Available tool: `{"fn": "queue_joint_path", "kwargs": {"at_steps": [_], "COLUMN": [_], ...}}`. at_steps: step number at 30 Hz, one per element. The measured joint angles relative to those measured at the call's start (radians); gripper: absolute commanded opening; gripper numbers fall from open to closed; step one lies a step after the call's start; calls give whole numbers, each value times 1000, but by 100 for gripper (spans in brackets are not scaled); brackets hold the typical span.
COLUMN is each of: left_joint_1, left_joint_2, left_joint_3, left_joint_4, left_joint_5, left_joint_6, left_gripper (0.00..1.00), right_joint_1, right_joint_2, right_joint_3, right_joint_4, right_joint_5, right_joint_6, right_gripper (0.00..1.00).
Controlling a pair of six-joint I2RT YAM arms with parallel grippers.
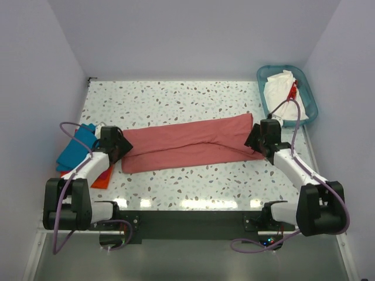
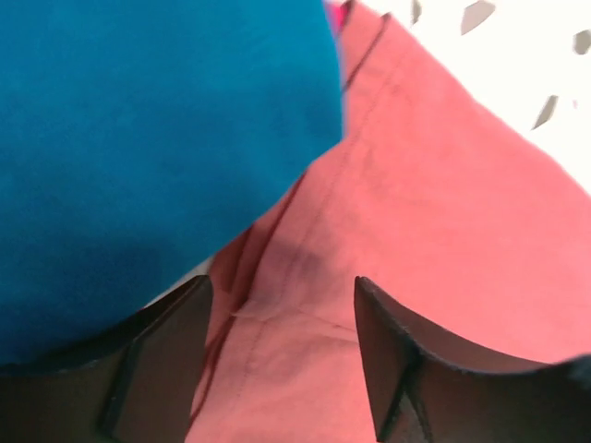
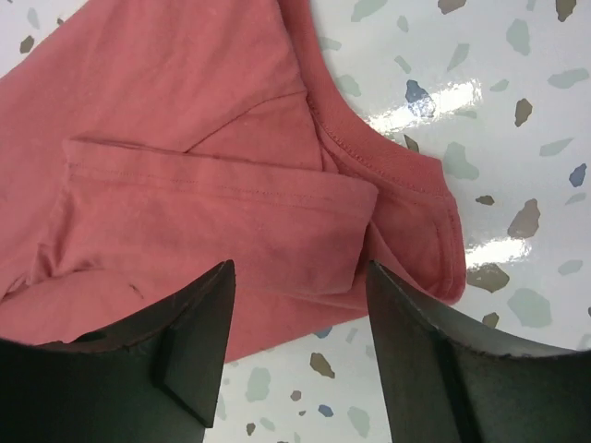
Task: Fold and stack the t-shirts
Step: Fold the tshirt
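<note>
- The salmon shirt [image 1: 190, 144] lies mid-frame on the table [image 1: 176, 99], a long band running left to right.
- The left gripper [image 1: 120, 146] is over its left end and the right gripper [image 1: 256, 139] over its right end, each equally near.
- Both have their jaws spread wide and grip nothing.

Terrazzo table [image 1: 176, 96], salmon shirt [image 1: 187, 145] (long), teal basket [image 1: 310, 98]

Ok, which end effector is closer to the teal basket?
Right. The right end effector is at the right end of the salmon shirt, in front of the basket; the left end effector is across the table, at the shirt's left end.
</note>
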Motion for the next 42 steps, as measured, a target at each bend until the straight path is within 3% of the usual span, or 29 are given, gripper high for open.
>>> {"fn": "queue_joint_path", "kwargs": {"at_steps": [8, 20, 29, 36, 39, 42], "left_joint_1": [-1, -152, -160, -160, -160, -160], "left_joint_2": [-37, 64, 80, 86, 86, 87], "left_joint_3": [58, 137, 137, 137, 137, 137], "left_joint_4": [37, 74, 85, 98, 103, 103], "left_joint_5": [29, 32, 45, 51, 54, 56], "left_joint_6": [6, 5, 5, 6, 6, 6], "left_gripper": [68, 64, 63, 63, 63, 63], "right_joint_1": [14, 199, 261, 296, 303, 305], "right_joint_2": [-46, 460, 592, 632, 632, 629], "right_joint_3": [58, 404, 490, 507, 507, 506], "right_joint_4": [-16, 16, 15, -2, -14, -22], "right_joint_5": [-22, 3, 50, 96, 115, 124], "right_joint_6": [-24, -95, -121, -126, -127, -122], "right_gripper": [62, 57, 56, 26, 6, 0]}}
